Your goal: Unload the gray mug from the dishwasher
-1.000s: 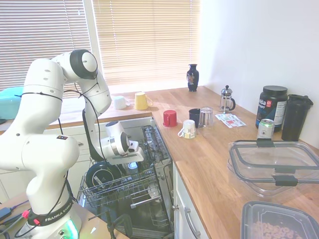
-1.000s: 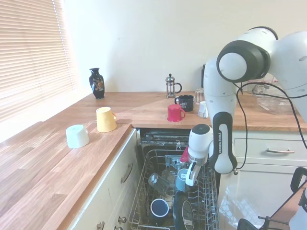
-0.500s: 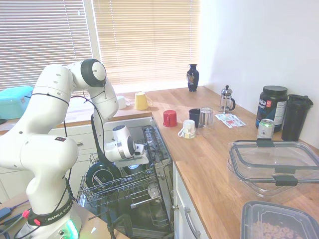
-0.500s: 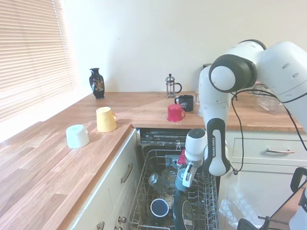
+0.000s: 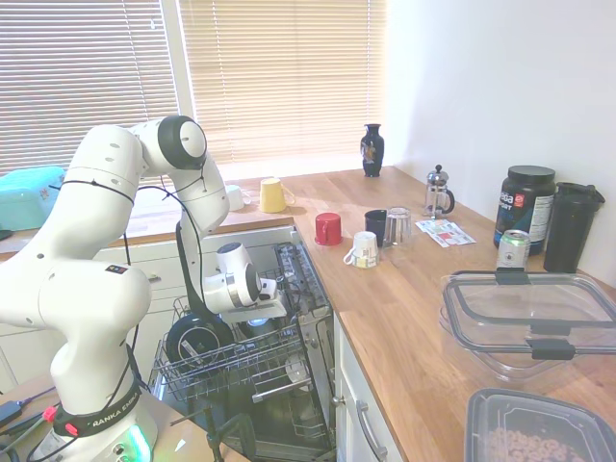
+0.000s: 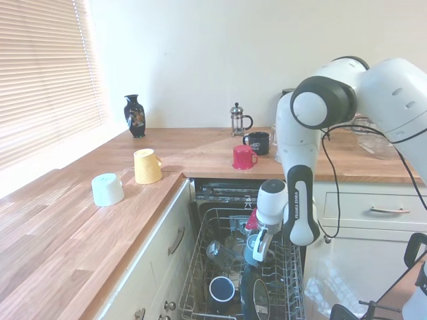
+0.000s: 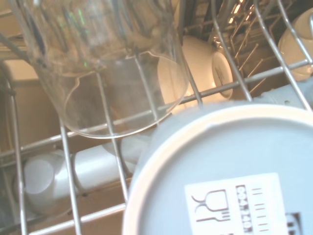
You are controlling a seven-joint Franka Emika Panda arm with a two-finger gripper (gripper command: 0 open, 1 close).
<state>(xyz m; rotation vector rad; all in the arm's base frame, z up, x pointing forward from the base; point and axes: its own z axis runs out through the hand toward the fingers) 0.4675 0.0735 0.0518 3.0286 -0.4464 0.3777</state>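
Observation:
The gray mug stands upside down in the dishwasher's pulled-out upper rack. Its pale base with a printed sticker fills much of the wrist view. My gripper hangs right over the mug, pointing down and open. One light finger shows beside the mug; the other is hidden. From the other side, my gripper sits low over the wire rack and the mug is mostly hidden under it.
A clear glass stands right beside the mug. A black plate and a dark mug share the rack. On the counter are a red cup, a black mug, a yellow cup and a white cup.
The arm's elbow shifted a little and my gripper sank slightly toward the mug. Over the last half second it has barely moved.

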